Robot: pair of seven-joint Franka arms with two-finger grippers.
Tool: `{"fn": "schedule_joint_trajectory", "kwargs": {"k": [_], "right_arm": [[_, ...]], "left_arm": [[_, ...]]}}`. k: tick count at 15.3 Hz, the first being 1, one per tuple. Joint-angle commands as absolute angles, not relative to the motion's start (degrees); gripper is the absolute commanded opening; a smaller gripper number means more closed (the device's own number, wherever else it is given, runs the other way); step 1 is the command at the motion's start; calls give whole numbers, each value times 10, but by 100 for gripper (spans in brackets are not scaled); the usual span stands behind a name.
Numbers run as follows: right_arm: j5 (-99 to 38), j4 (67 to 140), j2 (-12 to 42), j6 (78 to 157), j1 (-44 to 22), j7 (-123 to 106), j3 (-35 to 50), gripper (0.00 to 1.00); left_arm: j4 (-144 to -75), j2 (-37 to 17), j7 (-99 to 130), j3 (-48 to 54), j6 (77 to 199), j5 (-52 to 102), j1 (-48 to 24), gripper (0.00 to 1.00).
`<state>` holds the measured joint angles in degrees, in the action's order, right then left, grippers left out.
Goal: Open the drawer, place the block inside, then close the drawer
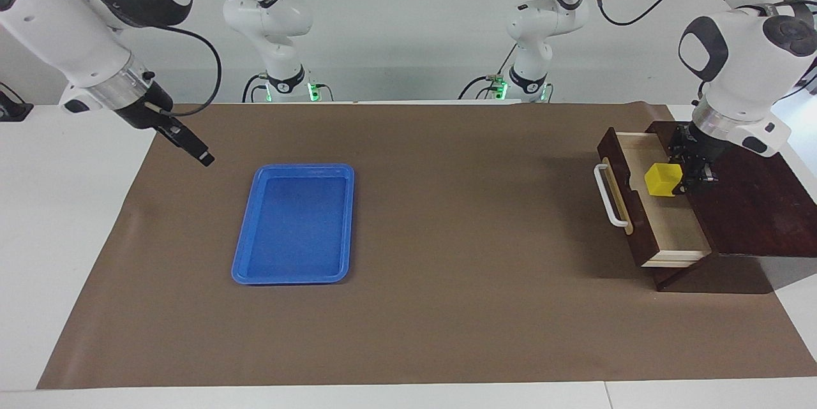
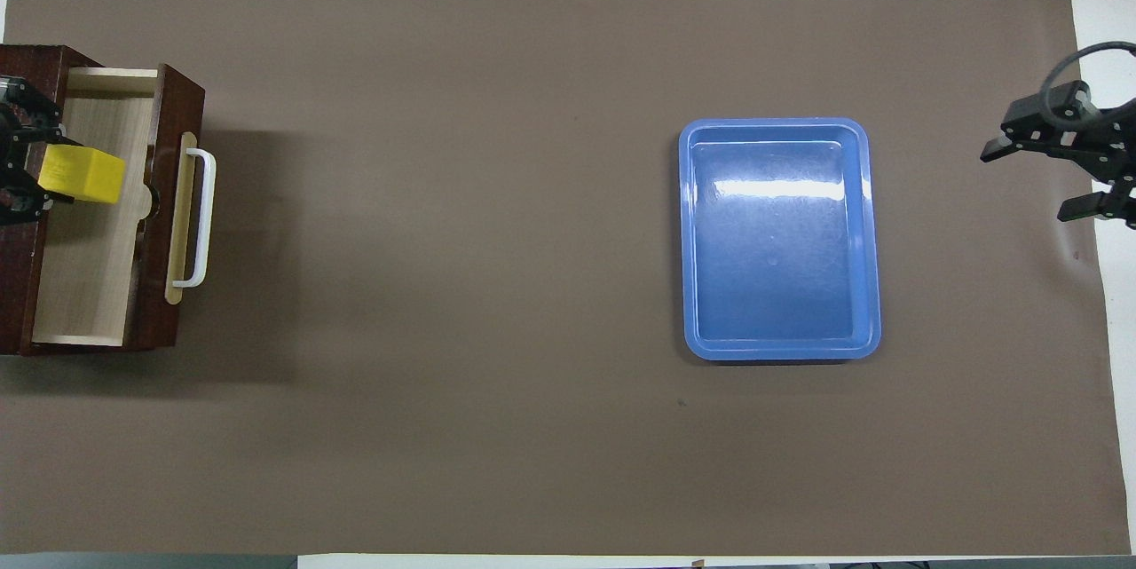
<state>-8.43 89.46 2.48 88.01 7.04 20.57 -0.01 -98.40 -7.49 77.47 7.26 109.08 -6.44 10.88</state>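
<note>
So the left gripper (image 1: 684,174) is pinching the block (image 1: 664,179) right over the open drawer (image 1: 664,221), at the left arm's end of the table. The little yellow cube isn't down on the pale wood floor yet as far as I can tell, it hangs just above the inside.

My guess on handling: the block looks light and rigid, flat faces, so a squeeze on two opposite sides is plenty, and that's how it's held now. It might bounce a bit if dropped from height, so lower is better. The drawer looks stiff and fairly solid; the white bar handle (image 1: 608,196) on the tan strip is the obvious place to grab, or just push the front panel to shut it. The wooden box (image 1: 763,205) could slide on the mat if shoved hard.

The right gripper (image 1: 204,157) is moving over the edge of the mat at the right arm's end, fingers spread apart in the overhead view.

Brown mat (image 1: 447,217) covers a white table (image 1: 57,237), with a blue tray (image 1: 295,224) on the mat. Plain white wall by the arm bases.
</note>
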Motion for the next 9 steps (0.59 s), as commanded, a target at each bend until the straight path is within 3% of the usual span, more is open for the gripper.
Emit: {"fn": "schedule_joint_trajectory", "kwargs": {"k": [1,9], "right_arm": [[-45,910,-19,852,76,90,7,100],[25,910,-71,792,61,-103,15,100]], "left_arm": [[-1035,-55,770,79,1137,-69,121,0],[-1089,-54,802,80,1187,-64,126,0]]}}
